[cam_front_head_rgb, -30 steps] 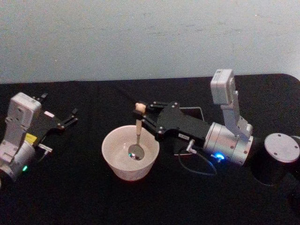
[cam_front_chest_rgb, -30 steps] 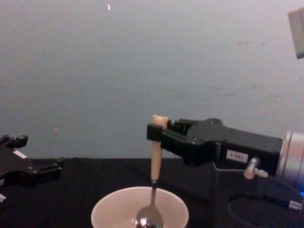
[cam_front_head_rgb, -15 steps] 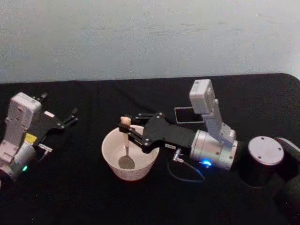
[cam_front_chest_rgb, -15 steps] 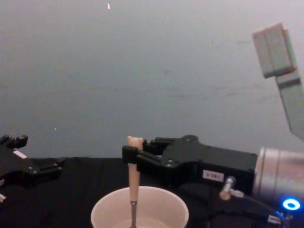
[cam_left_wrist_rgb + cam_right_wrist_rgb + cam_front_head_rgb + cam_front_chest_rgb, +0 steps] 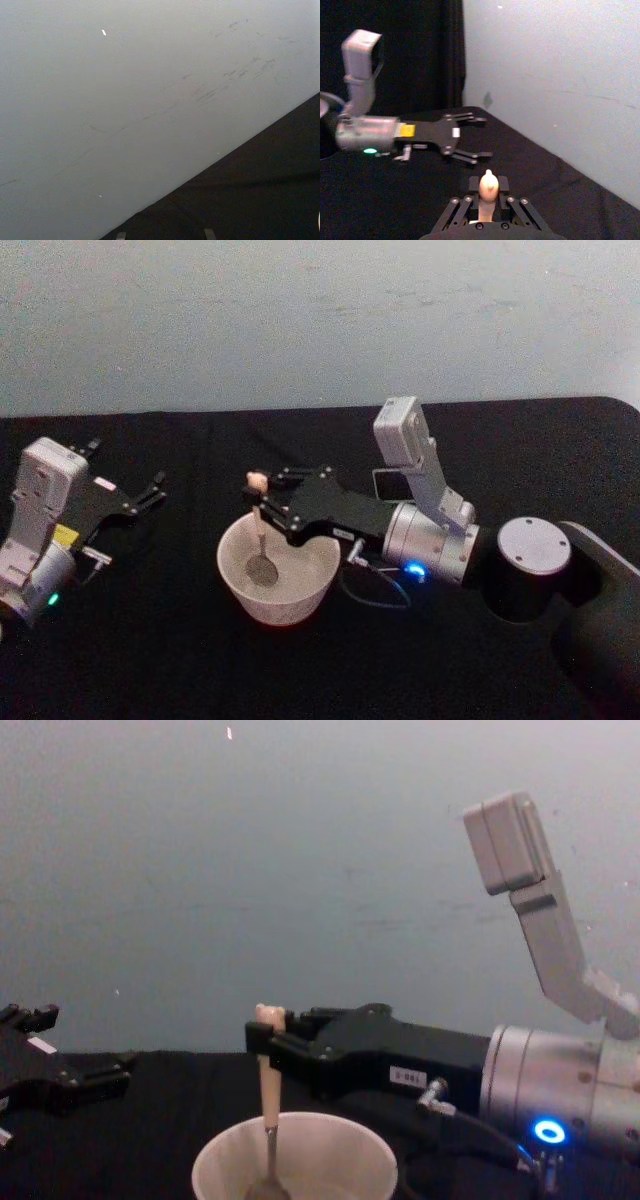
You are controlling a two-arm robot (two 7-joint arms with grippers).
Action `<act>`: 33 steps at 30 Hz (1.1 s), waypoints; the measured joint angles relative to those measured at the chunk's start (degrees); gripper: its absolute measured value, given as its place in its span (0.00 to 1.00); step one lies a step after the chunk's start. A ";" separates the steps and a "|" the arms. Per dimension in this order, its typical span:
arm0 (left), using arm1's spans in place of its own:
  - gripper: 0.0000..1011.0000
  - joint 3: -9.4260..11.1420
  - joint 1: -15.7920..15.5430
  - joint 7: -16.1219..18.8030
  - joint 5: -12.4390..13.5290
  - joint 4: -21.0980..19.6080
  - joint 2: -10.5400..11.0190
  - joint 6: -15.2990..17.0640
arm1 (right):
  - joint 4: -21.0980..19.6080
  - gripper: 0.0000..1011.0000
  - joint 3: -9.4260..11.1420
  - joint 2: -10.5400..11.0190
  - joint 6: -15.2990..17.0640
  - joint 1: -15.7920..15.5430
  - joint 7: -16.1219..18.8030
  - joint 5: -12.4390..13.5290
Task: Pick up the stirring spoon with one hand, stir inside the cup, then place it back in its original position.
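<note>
Beige handle clamped just under its bear head, the spoon (image 5: 260, 532) hangs upright from the right gripper (image 5: 262, 498), whose fingers are closed on it from the side. Gripping that high keeps the black fingers above the rim while the metal bowl reaches down into the cup (image 5: 283, 608), toward its left side, which suits stirring. The holder (image 5: 386, 486) stands behind the right arm, partly hidden, ready for the spoon's return. The left gripper (image 5: 148, 492) lies parked low over the black table (image 5: 150, 650), fingers spread and holding nothing, well apart from the cup.

The head view shows the spoon's bowl inside the cup. The chest view shows instead how straight the handle stands and the gripper's height over the rim. The right wrist view shows the bear head pinched between 2 fingers.
</note>
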 joint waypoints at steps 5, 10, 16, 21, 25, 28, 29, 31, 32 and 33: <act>0.99 0.00 0.00 0.00 0.00 0.00 0.00 0.00 | 2.69 0.21 1.26 -1.48 -0.32 1.28 -1.60 -0.39; 0.99 0.00 0.00 0.00 0.00 0.00 0.00 0.00 | 3.42 0.21 2.26 -1.59 -0.29 1.56 -2.33 -0.77; 0.99 0.00 0.00 0.00 0.00 0.00 0.00 0.00 | 2.34 0.21 3.27 -0.37 0.19 0.77 -2.61 -1.22; 0.99 0.00 0.00 0.00 0.00 0.00 0.00 0.00 | -0.47 0.21 4.25 1.33 0.73 -0.81 -2.57 -1.25; 0.99 0.00 0.00 0.00 0.00 0.00 0.00 0.00 | -2.99 0.21 4.71 2.69 1.25 -2.22 -2.20 -0.85; 0.99 0.00 0.00 0.00 0.00 0.00 0.00 0.00 | -5.17 0.21 4.91 3.90 1.75 -3.52 -1.64 -0.23; 0.99 0.00 0.00 0.00 0.00 0.00 0.00 0.00 | -5.75 0.21 4.94 4.19 1.88 -3.82 -1.48 -0.03; 0.99 0.00 0.00 0.00 0.00 0.00 0.00 0.00 | -6.91 0.21 4.95 4.76 2.16 -4.49 -1.13 0.34; 0.99 0.00 0.00 0.00 0.00 0.00 0.00 0.00 | -7.98 0.21 4.95 5.30 2.38 -5.03 -0.73 0.68; 0.99 0.00 0.00 0.00 0.00 0.00 0.00 0.00 | -8.54 0.21 4.93 5.58 2.47 -5.34 -0.56 0.87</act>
